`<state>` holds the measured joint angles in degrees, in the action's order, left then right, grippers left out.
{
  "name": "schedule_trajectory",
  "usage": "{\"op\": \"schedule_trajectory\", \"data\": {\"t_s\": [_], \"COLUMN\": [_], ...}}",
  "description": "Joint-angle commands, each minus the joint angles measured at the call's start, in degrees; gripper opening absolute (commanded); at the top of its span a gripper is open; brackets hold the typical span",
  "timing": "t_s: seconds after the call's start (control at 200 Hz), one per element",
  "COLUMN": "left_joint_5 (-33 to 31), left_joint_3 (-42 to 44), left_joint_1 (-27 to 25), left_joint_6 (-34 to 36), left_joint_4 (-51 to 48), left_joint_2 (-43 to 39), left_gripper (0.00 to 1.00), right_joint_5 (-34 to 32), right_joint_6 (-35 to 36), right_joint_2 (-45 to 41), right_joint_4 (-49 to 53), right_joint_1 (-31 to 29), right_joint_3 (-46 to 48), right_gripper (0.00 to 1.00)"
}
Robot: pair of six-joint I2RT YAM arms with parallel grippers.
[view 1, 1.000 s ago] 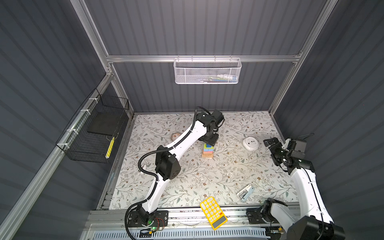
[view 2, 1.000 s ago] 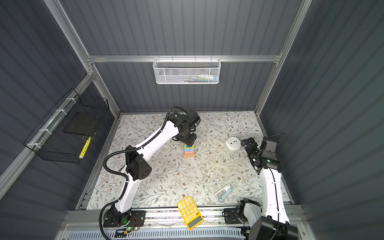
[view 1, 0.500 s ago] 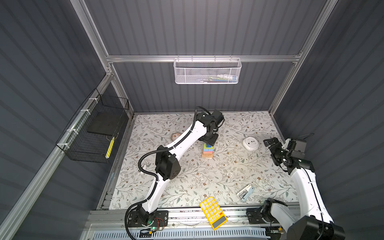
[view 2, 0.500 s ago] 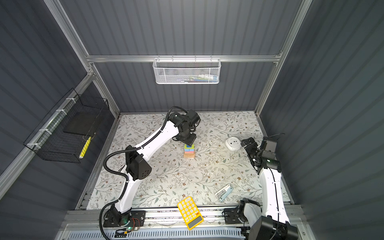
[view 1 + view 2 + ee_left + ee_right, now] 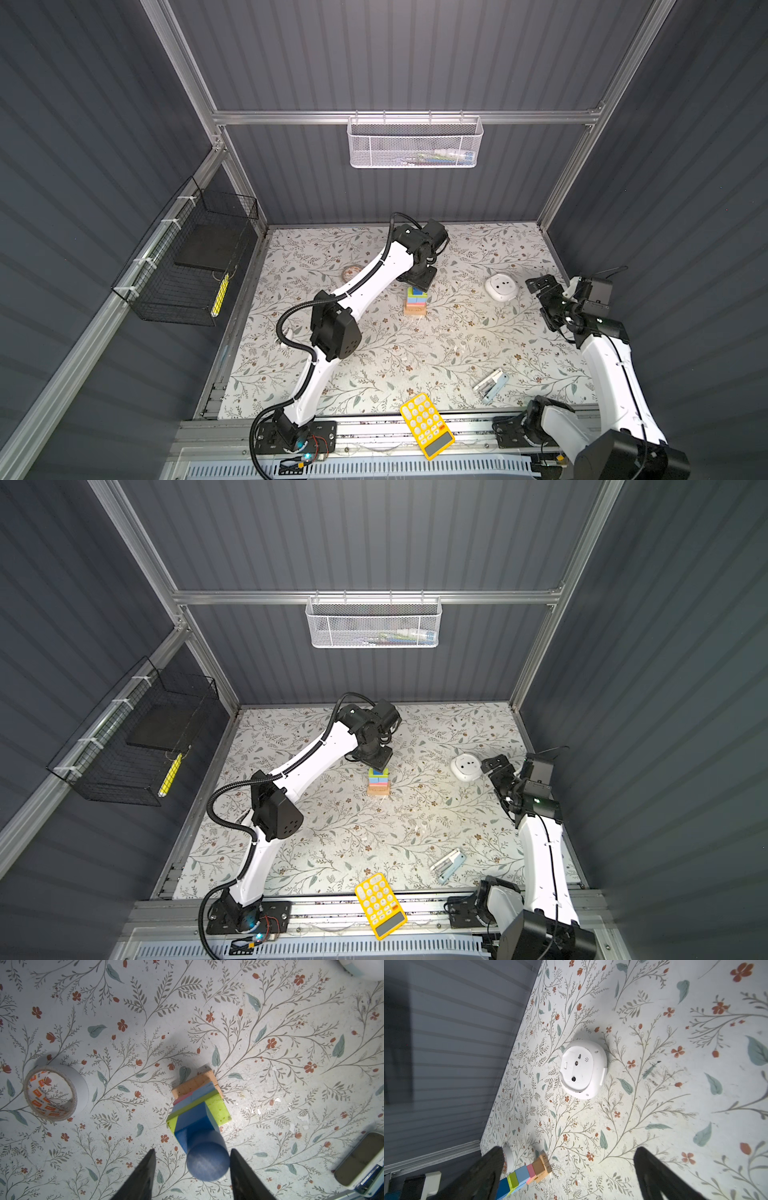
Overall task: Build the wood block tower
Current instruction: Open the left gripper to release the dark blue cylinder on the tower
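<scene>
between the parted fingers of the left gripper (image 5: 192, 1150), the dark-blue cylinder (image 5: 207, 1160) tops the tower (image 5: 415, 301).
the jaws stand apart around the cylinder, one finger close against its rim, bare floral mat (image 5: 270, 1022) showing beside the other. straight below the claw sit the dark-blue cube (image 5: 193, 1120), lime-green bar (image 5: 218, 1109), light-blue cubes (image 5: 193, 1099), pink bar (image 5: 182, 1097) and tan bars (image 5: 193, 1082). out to one side lies a tape roll (image 5: 54, 1093). well apart from the tower, the right gripper (image 5: 568, 1150) hangs with jaws spread wide on nothing, near a white round device (image 5: 583, 1070). farthest out lie the yellow calculator (image 5: 427, 424) and the stapler (image 5: 491, 384).
</scene>
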<state>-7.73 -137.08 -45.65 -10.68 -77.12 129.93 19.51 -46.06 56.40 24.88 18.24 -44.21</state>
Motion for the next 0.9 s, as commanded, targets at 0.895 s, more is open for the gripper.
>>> {"op": "schedule_trajectory", "data": {"t_s": [0.895], "left_joint_5": [-1.40], "left_joint_3": [-0.65], "left_joint_1": [0.23], "left_joint_6": [0.86], "left_joint_4": [-0.13], "left_joint_2": [1.64], "left_gripper": [0.58], "right_joint_5": [1.23], "right_joint_6": [0.05], "right_joint_2": [0.20], "right_joint_4": [-0.66], "right_joint_1": [0.17], "right_joint_3": [0.70], "right_gripper": [0.99]}}
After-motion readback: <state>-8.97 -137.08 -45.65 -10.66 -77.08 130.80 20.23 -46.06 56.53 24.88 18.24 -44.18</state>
